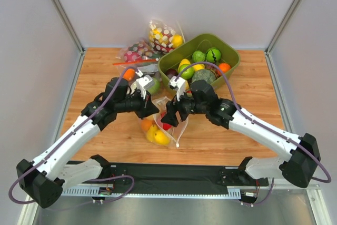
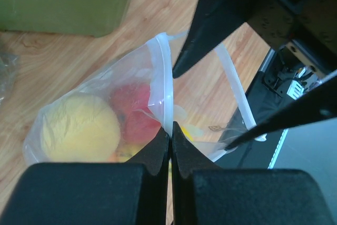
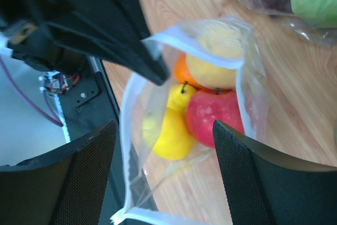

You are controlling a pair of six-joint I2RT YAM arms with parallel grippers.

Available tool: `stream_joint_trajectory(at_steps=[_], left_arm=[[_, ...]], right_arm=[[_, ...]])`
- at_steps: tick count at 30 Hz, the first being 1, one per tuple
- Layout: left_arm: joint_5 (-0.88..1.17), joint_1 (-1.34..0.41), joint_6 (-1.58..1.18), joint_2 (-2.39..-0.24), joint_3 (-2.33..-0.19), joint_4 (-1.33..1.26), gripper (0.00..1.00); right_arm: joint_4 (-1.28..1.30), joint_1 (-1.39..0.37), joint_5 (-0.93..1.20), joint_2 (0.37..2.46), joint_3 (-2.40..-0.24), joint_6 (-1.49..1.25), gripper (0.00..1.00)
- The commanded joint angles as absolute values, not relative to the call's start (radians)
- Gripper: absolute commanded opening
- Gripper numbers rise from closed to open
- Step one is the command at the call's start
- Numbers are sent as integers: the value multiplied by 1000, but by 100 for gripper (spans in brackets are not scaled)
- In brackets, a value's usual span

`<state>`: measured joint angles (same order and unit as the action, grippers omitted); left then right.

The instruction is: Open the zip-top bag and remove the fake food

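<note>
Wooden table between grey walls; green tub of plastic fruit and vegetables at the far side; other filled bags to its left; any lettering too small to tell.

Bag: clear plastic with a pale zip strip; lies mid-table between the two grippers; long axis runs near to far; mouth lifted toward the right gripper and gaping, its two strips parted.

Fake fruit: yellow, orange and red pieces; all inside the bag, heaped toward its near end.

Left gripper: fingers pressed together on one zip strip.

Right gripper: fingers wide apart, holding nothing; at the bag's mouth by the other strip.
</note>
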<state>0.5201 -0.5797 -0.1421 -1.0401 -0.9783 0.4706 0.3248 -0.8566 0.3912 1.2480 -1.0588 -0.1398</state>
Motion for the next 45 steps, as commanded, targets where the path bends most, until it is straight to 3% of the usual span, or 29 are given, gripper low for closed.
stream_joint_trajectory(at_steps=[1, 15, 31, 45], left_arm=[[543, -575, -160, -990, -950, 400, 0], [584, -574, -178, -985, -939, 388, 0], [577, -574, -178, -996, -931, 379, 0], [512, -574, -178, -1003, -933, 397, 0]], right_arm=[[294, -859, 321, 1269, -1063, -124, 75], [250, -862, 232, 1454, -1091, -127, 75], [134, -897, 120, 1522, -1043, -98, 100], [-28, -923, 198, 1499, -969, -150, 100]])
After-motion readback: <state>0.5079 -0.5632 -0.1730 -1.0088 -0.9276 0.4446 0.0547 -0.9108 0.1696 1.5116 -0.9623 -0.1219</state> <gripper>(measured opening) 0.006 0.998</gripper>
